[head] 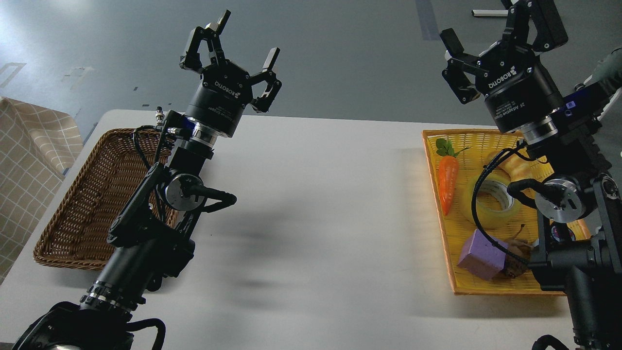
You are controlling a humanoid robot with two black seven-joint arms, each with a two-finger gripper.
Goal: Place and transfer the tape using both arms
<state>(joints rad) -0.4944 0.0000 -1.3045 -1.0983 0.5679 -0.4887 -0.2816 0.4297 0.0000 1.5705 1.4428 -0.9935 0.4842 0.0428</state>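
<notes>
a white rectangular table [316, 204] carries a brown woven wicker basket [87, 204] at nine o'clock and a flat yellow woven tray [437, 146] at three o'clock. both black jointed arms are raised above it, the left gripper [236, 47] and right gripper [491, 46] with fingers spread apart, holding nothing. the translucent yellow tape roll [491, 200] lies flat in the tray beside an orange plastic carrot [448, 182] and a purple block [481, 255]. it looks light, stiff and smooth; pinching across the wall through its core seems best.

Brown wicker basket [92, 194], carrot [448, 181], purple block [482, 254]
</notes>
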